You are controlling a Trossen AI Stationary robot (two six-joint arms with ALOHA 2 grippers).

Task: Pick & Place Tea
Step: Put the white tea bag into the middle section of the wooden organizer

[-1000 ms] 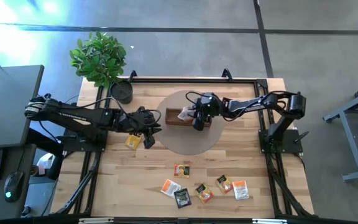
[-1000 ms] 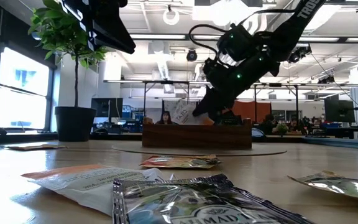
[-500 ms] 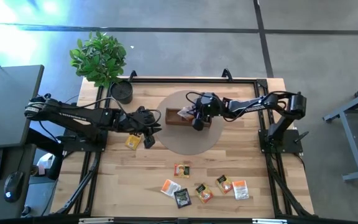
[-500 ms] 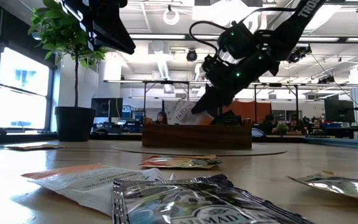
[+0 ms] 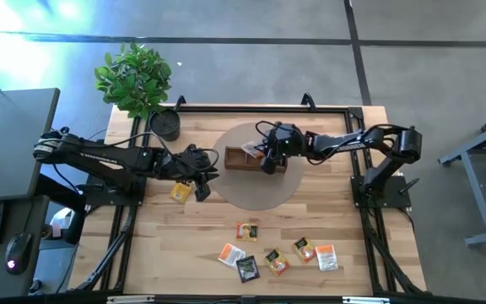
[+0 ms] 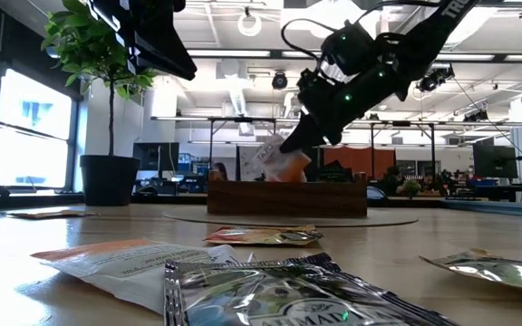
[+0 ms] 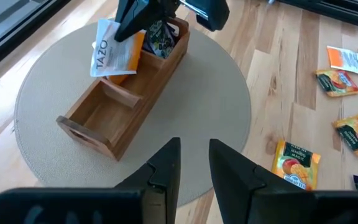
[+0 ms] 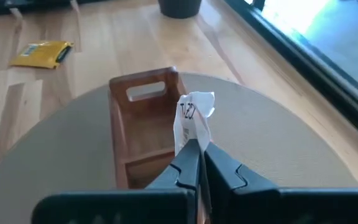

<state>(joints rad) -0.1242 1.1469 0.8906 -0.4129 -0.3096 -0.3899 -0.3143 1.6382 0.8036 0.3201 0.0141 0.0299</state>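
Left gripper (image 5: 199, 176): hovered left of centre in the high view, fingers a little apart, holding nothing.
Yellow packet (image 5: 180, 192): lay on the desk (image 5: 327, 211) just beside it.
Right gripper (image 5: 263, 155): at centre, above the wooden tray (image 5: 236, 161), clamped on a white-and-orange packet (image 7: 112, 49).
Loose packets (image 5: 277, 252): scattered at lower centre.

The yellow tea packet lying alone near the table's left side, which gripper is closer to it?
Left. The left gripper hovers right beside the yellow tea packet; the right gripper is farther off over the wooden tray, shut on a white-and-orange packet.
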